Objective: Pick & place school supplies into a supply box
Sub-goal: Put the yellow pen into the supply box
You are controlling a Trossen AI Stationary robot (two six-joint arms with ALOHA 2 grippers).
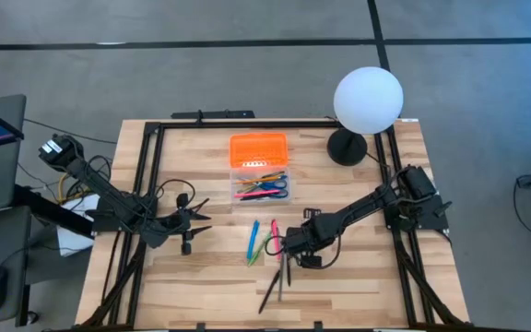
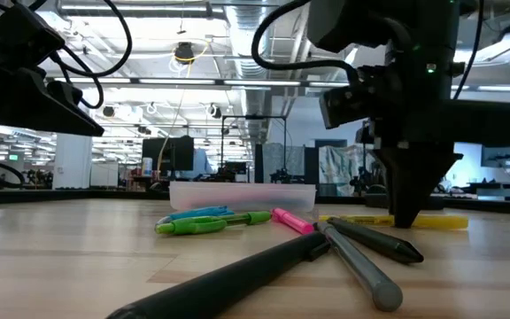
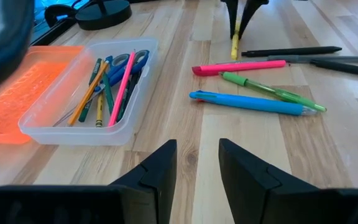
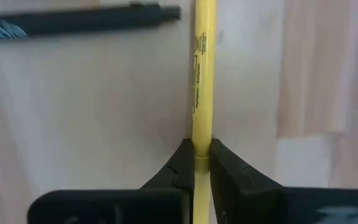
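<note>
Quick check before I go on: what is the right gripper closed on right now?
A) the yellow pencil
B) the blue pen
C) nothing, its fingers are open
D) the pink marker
A: in the right wrist view the right gripper has its fingers pinched on the yellow pencil, which is moving with the gripper; the pink marker and blue pen lie free nearby.

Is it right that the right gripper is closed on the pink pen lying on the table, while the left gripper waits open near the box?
Not quite: the right gripper is closed on the yellow pencil, as the right wrist view shows. The pink pen lies untouched. The left gripper does wait open near the box.
</note>
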